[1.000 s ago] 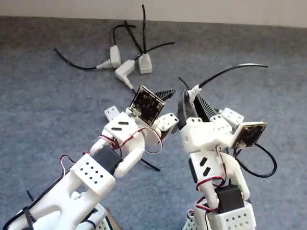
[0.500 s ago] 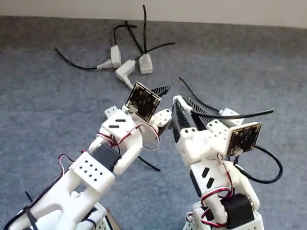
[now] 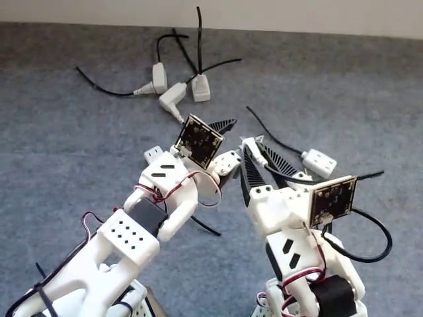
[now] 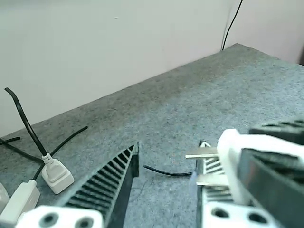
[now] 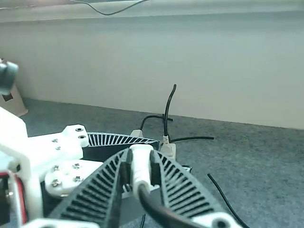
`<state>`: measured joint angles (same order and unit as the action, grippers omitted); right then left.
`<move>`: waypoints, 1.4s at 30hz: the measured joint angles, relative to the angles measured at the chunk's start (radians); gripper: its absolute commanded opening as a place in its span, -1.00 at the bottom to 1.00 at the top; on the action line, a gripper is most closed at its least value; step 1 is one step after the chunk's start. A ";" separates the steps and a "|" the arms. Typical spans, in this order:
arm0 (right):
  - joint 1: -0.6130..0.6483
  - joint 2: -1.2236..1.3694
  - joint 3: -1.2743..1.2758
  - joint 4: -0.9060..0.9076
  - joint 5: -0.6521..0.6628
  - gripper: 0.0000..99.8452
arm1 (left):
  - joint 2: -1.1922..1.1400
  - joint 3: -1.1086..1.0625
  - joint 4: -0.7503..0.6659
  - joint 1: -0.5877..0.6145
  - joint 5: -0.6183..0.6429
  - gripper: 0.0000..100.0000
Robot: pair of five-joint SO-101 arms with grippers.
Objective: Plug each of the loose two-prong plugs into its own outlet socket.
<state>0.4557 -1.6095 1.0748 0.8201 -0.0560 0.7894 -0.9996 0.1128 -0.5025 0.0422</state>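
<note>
A white two-prong plug point(image 5: 139, 167) is clamped between the black ribbed fingers point(image 5: 178, 183) of the right gripper point(image 5: 140, 151), which is closed on its body. The plug's black cable point(image 5: 153, 207) is led back toward that arm's wrist camera. In the left wrist view the same plug point(image 4: 231, 151) is seen from the front, held off the table, and its two flat metal prongs point(image 4: 201, 155) are pointed into the gap of the left gripper point(image 4: 166, 167). That gripper is spread wide and nothing is gripped by it.

In the high view the two grippers are brought tip to tip over the middle of the grey table point(image 3: 73, 178). An outlet socket point(image 3: 319, 160) is seen lying just beside the right arm, and a second socket point(image 3: 153, 155) just beside the left arm. Three white connectors point(image 3: 174, 96) with black cables are grouped at the far side, near the wall point(image 3: 297, 13). Whether any of them are joined cannot be told.
</note>
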 measured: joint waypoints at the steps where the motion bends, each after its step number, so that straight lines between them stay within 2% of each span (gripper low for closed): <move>1: 0.000 0.000 0.000 0.002 0.000 -0.98 | 0.000 0.000 -0.003 0.000 0.000 -0.61; 28: 0.000 -0.003 -0.015 0.153 0.166 -0.98 | -0.003 -0.025 -0.003 0.000 -0.005 -0.61; 42: -0.017 -0.003 -0.028 0.124 0.175 -0.98 | -0.003 -0.026 -0.003 0.000 -0.005 -0.61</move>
<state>0.4388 -1.6126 1.0472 0.9444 0.1189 0.7864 -1.0257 0.1097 -0.5025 0.0376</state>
